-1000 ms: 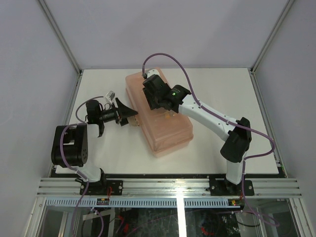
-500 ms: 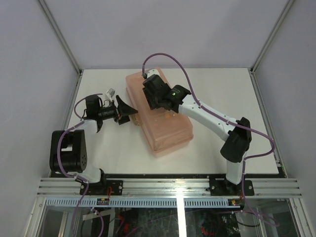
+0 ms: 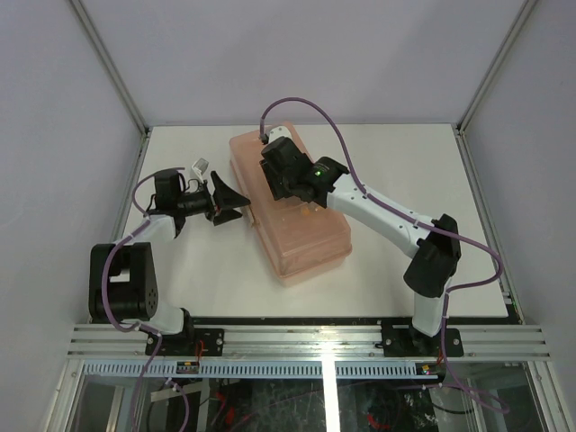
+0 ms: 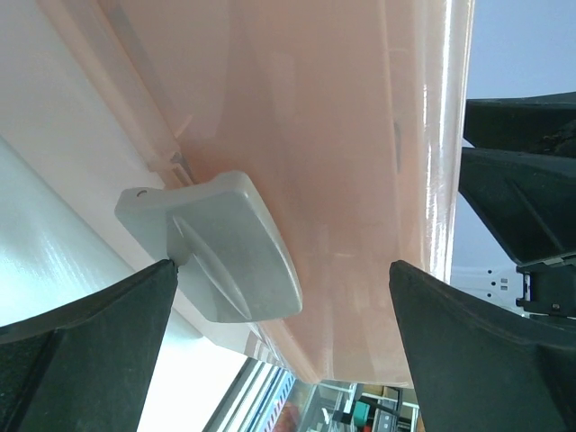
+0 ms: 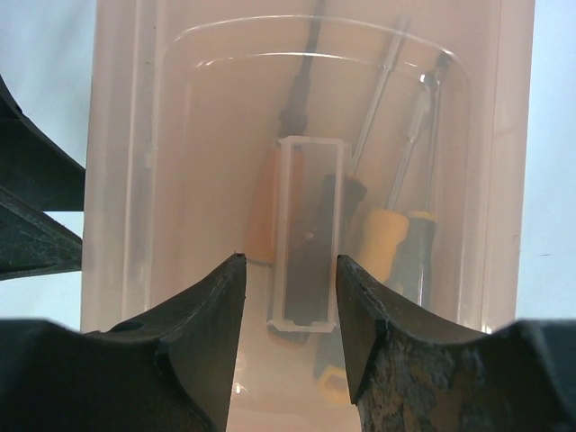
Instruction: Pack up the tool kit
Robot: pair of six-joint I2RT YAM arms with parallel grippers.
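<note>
Pink toolbox (image 3: 306,238) is shut and lies slanted in the middle of the table (image 3: 207,270). Left gripper (image 4: 283,270) is spread wide, fingers either side of the grey latch (image 4: 225,247) on the box's left wall; contact unclear. Right gripper (image 5: 290,261) is over the lid, fingers half apart, straddling the clear handle (image 5: 310,225) with a gap on one side. Screwdrivers (image 5: 387,234) show through the lid.
</note>
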